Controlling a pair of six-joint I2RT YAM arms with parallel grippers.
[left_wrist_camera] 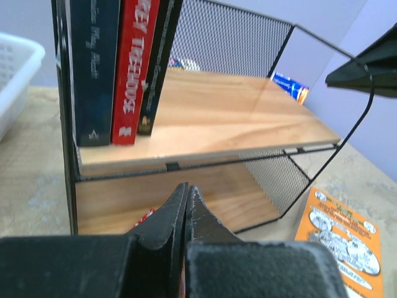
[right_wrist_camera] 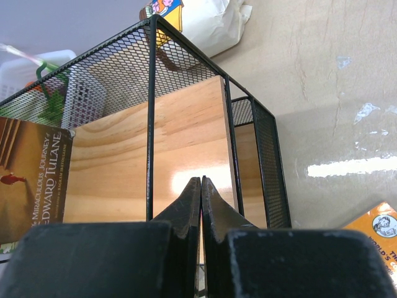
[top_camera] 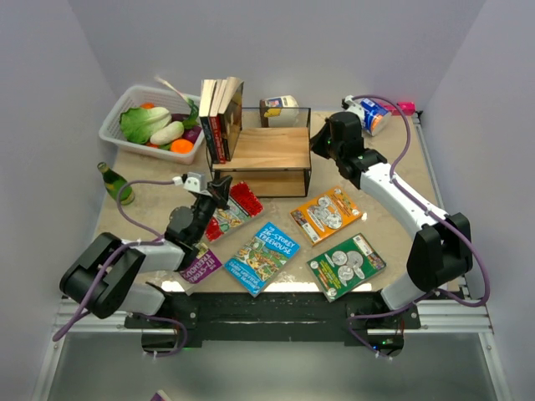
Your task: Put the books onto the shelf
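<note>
Worktop: carries the shelf at rear centre, with five books lying flat in front of it.
Shelf: top board mostly bare; upright books stand at its left end.
Flat books: red book and orange book lie nearest the shelf. Purple book, blue book and green book lie nearer the arm bases.
Left jaws: closed, gripping nothing, raised in front of the shelf's upper board.
Right jaws: closed, empty, at the shelf's right end, well apart from any flat book.
Key relation: the red book lies directly beneath the left jaws, its long axis slanting from near-left to far-right.
Nearer arm: left; judged to need opening before a pick.
</note>
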